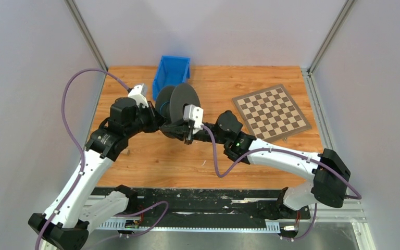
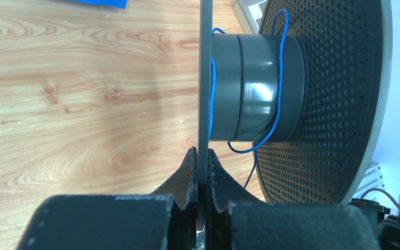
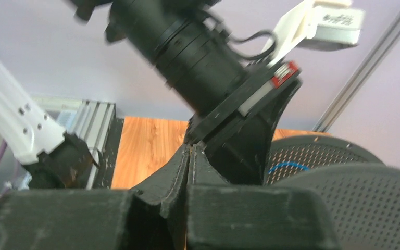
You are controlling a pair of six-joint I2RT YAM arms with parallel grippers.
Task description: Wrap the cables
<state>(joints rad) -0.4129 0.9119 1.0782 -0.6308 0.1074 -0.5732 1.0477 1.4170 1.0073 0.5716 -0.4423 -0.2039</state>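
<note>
A black spool (image 1: pixel 181 102) is held on edge in the air over the middle of the table. My left gripper (image 1: pixel 157 117) is shut on its thin near flange (image 2: pixel 204 94); in the left wrist view the gripper (image 2: pixel 203 159) pinches that flange edge-on. The cable (image 2: pixel 279 78), a thin blue wire, lies in loose loops around the grey hub (image 2: pixel 255 88), beside the perforated far flange (image 2: pixel 338 104). My right gripper (image 1: pixel 174 130) sits just below the spool, next to the left gripper. Its jaws (image 3: pixel 190 156) are pressed together, with no wire visible between them. A bit of the cable (image 3: pixel 286 165) shows between the flanges.
A blue bin (image 1: pixel 173 73) stands right behind the spool at the table's far edge. A chessboard (image 1: pixel 271 112) lies at the right. The left arm's wrist (image 3: pixel 198 52) hangs close in front of my right gripper. Grey walls enclose both sides.
</note>
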